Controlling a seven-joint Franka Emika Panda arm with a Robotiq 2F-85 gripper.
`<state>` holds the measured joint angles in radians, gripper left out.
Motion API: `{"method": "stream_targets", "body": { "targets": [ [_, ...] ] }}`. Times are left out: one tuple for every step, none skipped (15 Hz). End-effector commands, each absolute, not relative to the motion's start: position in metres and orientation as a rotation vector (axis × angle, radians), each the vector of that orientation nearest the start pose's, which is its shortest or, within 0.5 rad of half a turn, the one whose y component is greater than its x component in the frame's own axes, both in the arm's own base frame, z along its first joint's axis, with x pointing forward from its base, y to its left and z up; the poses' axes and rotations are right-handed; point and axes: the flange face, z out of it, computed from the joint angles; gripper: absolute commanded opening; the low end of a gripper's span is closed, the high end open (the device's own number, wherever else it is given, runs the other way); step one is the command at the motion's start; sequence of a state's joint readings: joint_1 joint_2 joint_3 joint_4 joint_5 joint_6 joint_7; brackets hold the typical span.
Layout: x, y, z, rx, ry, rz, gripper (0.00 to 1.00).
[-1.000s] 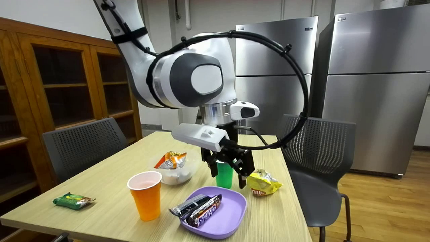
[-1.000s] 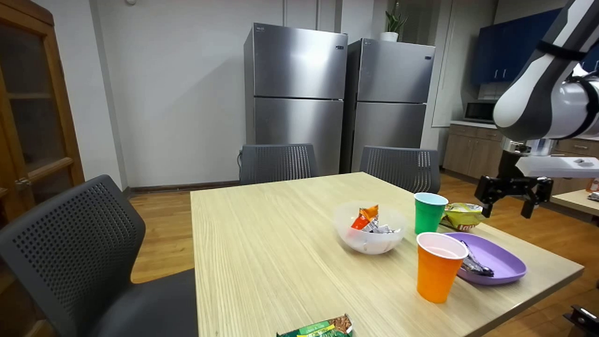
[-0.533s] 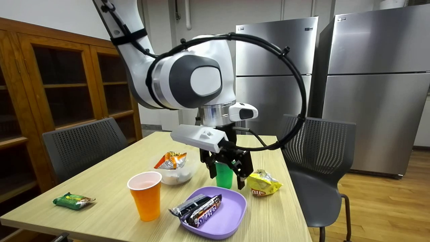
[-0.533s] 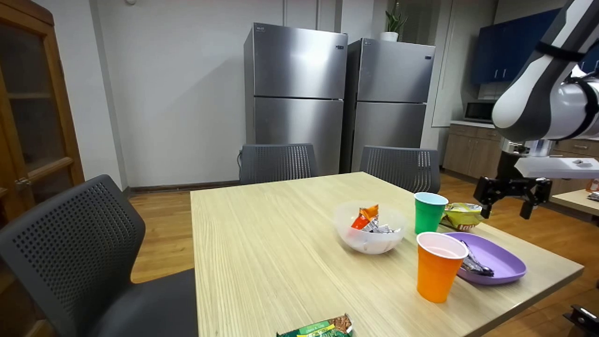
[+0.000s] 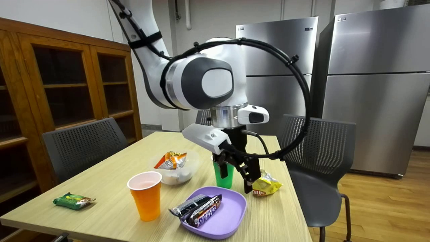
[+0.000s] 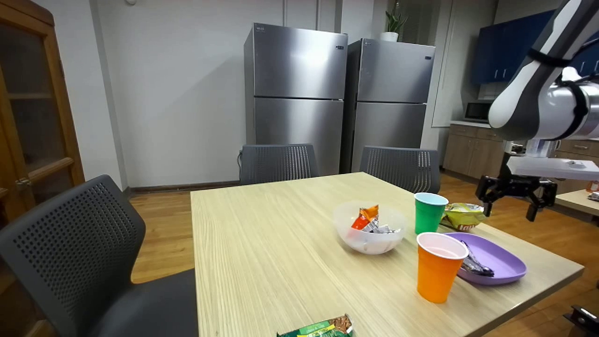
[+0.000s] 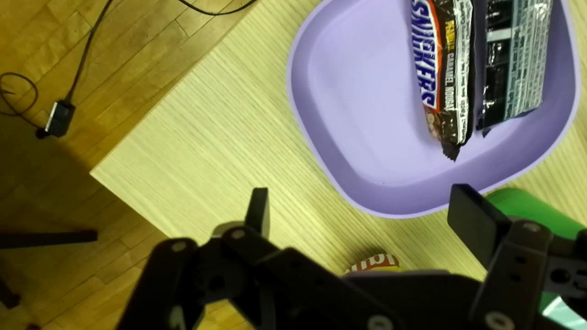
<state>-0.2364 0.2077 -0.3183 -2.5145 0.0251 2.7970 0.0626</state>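
Gripper (image 6: 509, 213): fingers spread wide, nothing between them; hangs above the table (image 6: 271, 262), pointing down.
Yellow chip bag (image 5: 266, 185): crumpled, on the table; near one fingertip in both exterior views, contact not readable. Wrist view gives only a strip of red lettering past the gripper body, so judge alignment from the exterior views.
Green cup (image 6: 428, 217): upright, next to the bag; partly behind a finger in the wrist view. Light-walled by my guess, likely tips easily; keep that finger's path off it.
Purple plate (image 7: 362, 91): near the bag, with a Snickers bar (image 7: 440, 68) and a dark-wrapped bar (image 7: 518, 64) side by side in it. Rim close to the finger line; a low sideways sweep risks shoving it.
Finger descent: best slow and vertical, sideways centring done first while height is spare.
Bag film: looks soft; gentle, even pressure should suit it, a hard squeeze may crush the contents.
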Motion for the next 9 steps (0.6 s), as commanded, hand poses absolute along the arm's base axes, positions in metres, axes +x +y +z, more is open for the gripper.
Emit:
{"method": "stream_targets", "body": {
  "targets": [
    [0.413,-0.281,0.209,-2.941,1.231,-0.06,1.0],
    [0.415,-0.287,0.207,-2.922,1.275,-0.052,1.0],
    [0.417,-0.293,0.205,-2.923,1.299,-0.018,1.0],
    [0.419,-0.298,0.202,-2.935,1.289,0.002,1.0],
    [0.423,-0.304,0.2,-2.931,1.298,0.02,1.0],
    [0.426,-0.309,0.2,-2.929,1.304,0.034,1.0],
    [0.429,-0.315,0.199,-2.92,1.327,0.036,1.0],
    [0.432,-0.32,0.199,-2.906,1.349,0.036,1.0],
    [0.435,-0.324,0.198,-2.892,1.374,0.037,1.0]
  ]
}}
